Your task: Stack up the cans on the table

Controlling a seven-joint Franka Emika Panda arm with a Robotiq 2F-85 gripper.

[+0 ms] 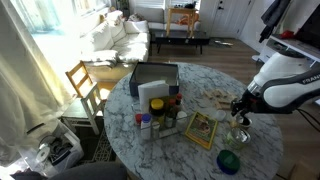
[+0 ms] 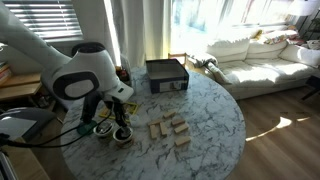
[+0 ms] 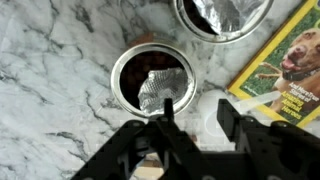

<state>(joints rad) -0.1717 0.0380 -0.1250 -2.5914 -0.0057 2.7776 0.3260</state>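
Observation:
Two cans stand close together near the edge of the white marble table [image 3: 50, 70]. In the wrist view one open can [image 3: 150, 78] with a dark inside and crumpled foil sits just ahead of my gripper [image 3: 197, 120]. A second foil-topped can [image 3: 222, 14] is cut off by the top edge. The gripper is open and hovers low, its left finger over the near can's rim. A pale round patch lies between the fingers. In both exterior views the gripper [image 1: 240, 108] [image 2: 110, 120] hangs over the cans [image 1: 238, 134] [image 2: 122, 135].
A dog-cover magazine [image 3: 285, 60] [image 1: 202, 128] lies beside the cans. A black box [image 1: 155, 78] [image 2: 167, 75], condiment bottles [image 1: 150, 120], wooden blocks [image 2: 170, 130] and a green lid [image 1: 229, 160] are on the table. A wooden chair [image 1: 85, 85] stands beside it.

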